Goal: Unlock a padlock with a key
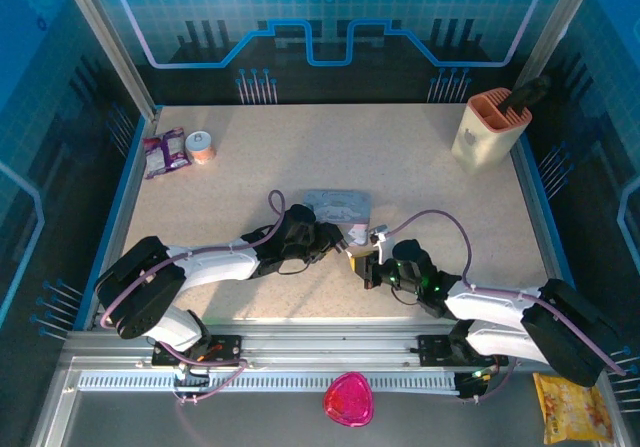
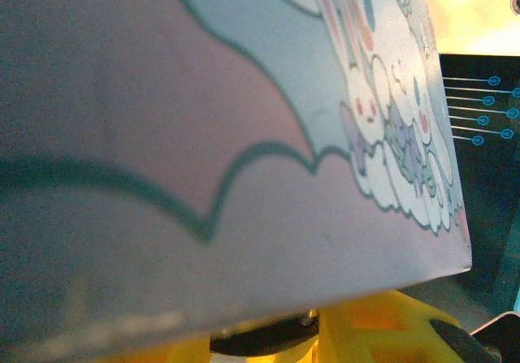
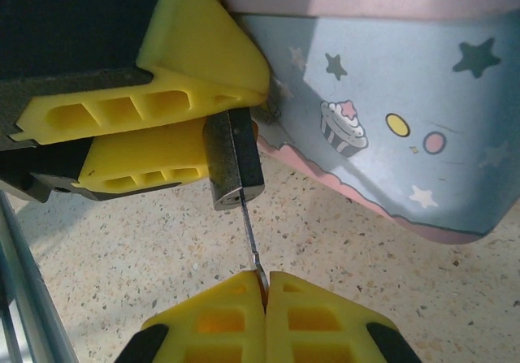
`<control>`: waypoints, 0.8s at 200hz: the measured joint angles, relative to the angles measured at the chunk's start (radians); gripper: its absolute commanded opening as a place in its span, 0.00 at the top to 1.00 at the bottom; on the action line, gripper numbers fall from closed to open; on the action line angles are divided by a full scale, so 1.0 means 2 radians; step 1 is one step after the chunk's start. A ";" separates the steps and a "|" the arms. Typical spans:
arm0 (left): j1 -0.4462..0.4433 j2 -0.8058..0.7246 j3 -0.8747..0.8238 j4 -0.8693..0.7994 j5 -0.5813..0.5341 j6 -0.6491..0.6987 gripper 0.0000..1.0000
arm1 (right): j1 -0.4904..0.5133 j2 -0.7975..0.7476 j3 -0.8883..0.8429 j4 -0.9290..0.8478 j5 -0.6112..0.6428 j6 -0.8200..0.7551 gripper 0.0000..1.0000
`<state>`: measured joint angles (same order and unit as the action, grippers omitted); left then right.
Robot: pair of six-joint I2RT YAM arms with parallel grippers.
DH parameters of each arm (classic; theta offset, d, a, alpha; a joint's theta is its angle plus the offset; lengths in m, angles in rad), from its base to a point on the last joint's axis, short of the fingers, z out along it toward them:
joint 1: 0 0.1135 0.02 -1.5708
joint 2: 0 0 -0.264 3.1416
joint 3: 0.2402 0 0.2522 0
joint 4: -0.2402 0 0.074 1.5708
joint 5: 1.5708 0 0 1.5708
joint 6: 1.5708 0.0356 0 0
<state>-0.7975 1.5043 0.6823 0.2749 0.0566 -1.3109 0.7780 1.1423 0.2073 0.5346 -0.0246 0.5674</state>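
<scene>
Right pincer (image 3: 266,275), one of two, has its two yellow fingers pressed together on the one thin key (image 3: 251,237). The key points toward 12 o'clock and its tip touches the lower end of the one small dark padlock (image 3: 233,158). The left pincer (image 3: 234,126) pinches this padlock between two yellow fingers that come in from 9 o'clock. One pale blue tin (image 3: 390,136) with stars lies just beside the padlock, at 2 o'clock, on the speckled table (image 3: 122,257).
</scene>
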 measured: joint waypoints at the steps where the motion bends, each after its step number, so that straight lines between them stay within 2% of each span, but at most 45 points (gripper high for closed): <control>1: 0.000 0.000 0.000 0.000 0.000 0.000 0.91 | 0.000 0.000 0.000 -0.001 0.000 0.000 1.00; 39: 0.000 0.002 0.000 0.000 0.000 0.000 0.91 | -0.002 0.003 0.001 0.001 -0.007 0.001 1.00; 96: 0.000 0.005 0.000 0.001 -0.009 0.000 0.92 | -0.030 0.029 0.001 0.034 -0.059 0.044 1.00; 160: -0.005 0.008 0.001 0.006 -0.005 0.000 0.92 | -0.033 0.036 0.001 0.048 -0.065 0.049 1.00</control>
<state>-0.8074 1.5204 0.6846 0.2863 0.0463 -1.3117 0.7124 1.2148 0.2092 0.6315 -0.1547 0.6647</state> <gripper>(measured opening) 0.283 0.064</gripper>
